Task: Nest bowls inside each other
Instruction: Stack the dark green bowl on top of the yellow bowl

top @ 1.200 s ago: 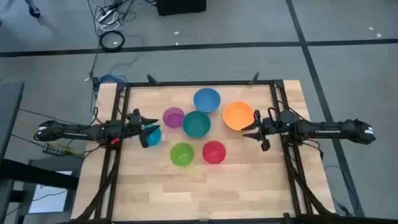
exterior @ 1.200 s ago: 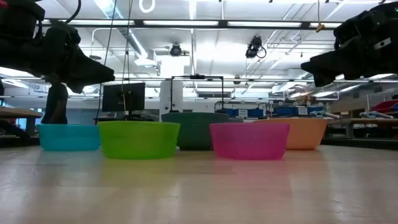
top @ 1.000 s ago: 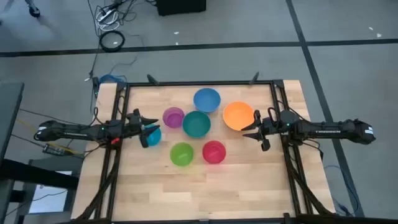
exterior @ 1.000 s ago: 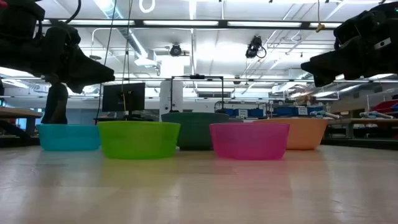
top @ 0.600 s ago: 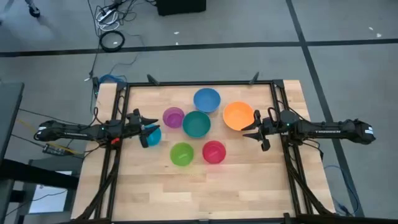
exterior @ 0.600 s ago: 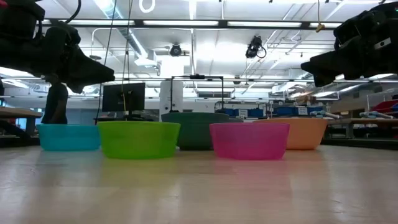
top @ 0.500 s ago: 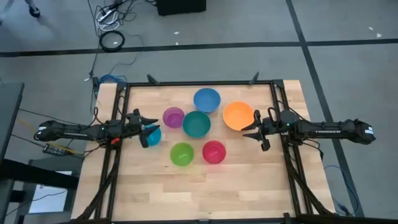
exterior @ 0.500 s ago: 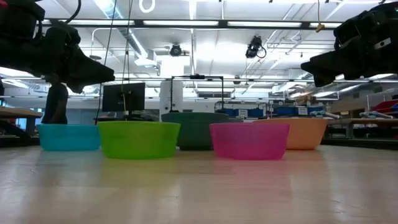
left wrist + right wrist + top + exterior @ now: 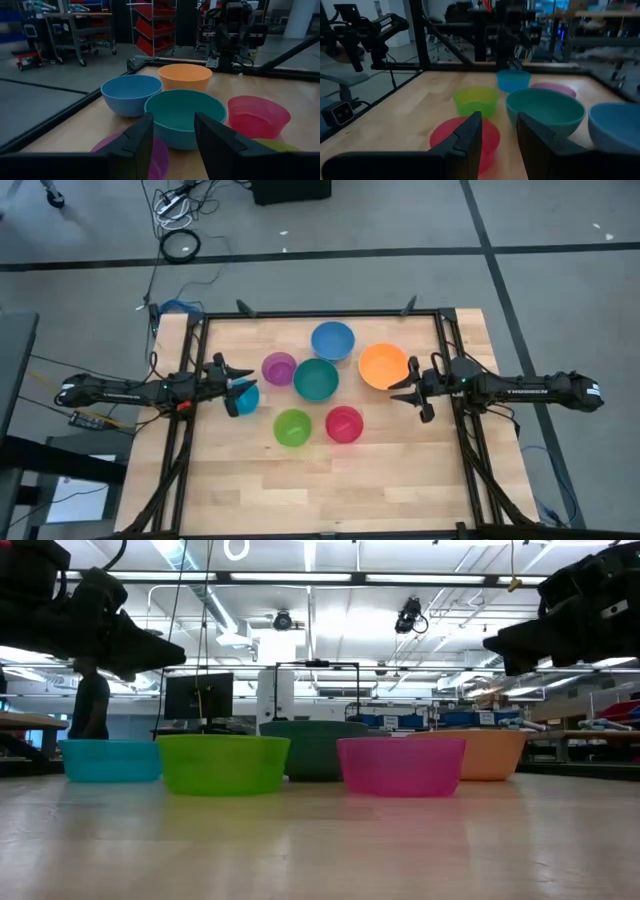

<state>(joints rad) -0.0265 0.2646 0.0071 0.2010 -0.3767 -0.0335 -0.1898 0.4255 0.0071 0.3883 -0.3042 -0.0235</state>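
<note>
Seven bowls stand upright on their bases on the wooden table: blue [image 9: 332,340], orange [image 9: 383,366], purple [image 9: 279,368], teal [image 9: 316,380], cyan [image 9: 245,398], green [image 9: 293,427] and pink-red [image 9: 344,424]. My left gripper [image 9: 232,388] hovers level over the cyan bowl's left part, pointing toward the table's right. It is open, with nothing between its fingers [image 9: 142,137]. My right gripper [image 9: 408,388] hovers level just right of the orange bowl, pointing toward the table's left. It too is open and holds nothing, as its fingers [image 9: 470,135] show in the right wrist view.
A black frame rail [image 9: 320,314] runs along the table's far edge, and more rails run down both sides under the arms. The near half of the table [image 9: 320,490] is bare wood. Cables [image 9: 180,245] lie on the floor beyond the table.
My left gripper has rolled a little about the line along which it points and has stayed in place. The bowls and my right gripper have kept still.
</note>
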